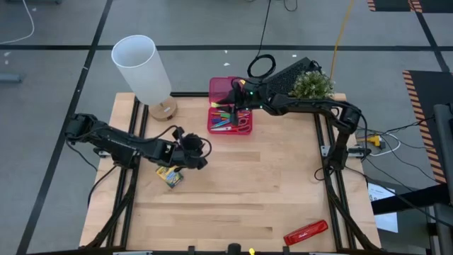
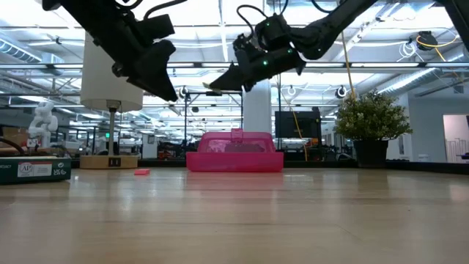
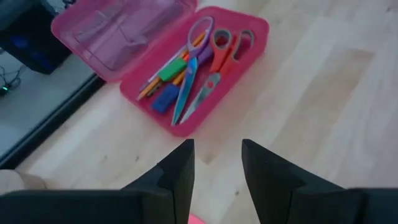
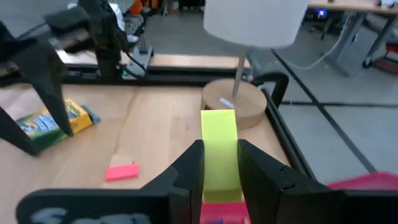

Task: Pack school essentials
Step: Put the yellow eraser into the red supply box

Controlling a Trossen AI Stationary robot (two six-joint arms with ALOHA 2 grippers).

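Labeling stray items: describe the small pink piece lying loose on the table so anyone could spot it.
Start at the white-shaded lamp on its round wooden base. On bare wood between that base and the crayon box lies the pink piece: small, flat, rectangular, the only pink thing outside the pink case.

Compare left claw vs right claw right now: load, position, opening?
Load: the right claw is shut on a yellow block; the left claw is open and holds nothing.
Position: the right claw hovers over the pink case at the table's far edge; the left claw is nearer the table's middle left, by the crayon box.
Shared: both are raised off the table.
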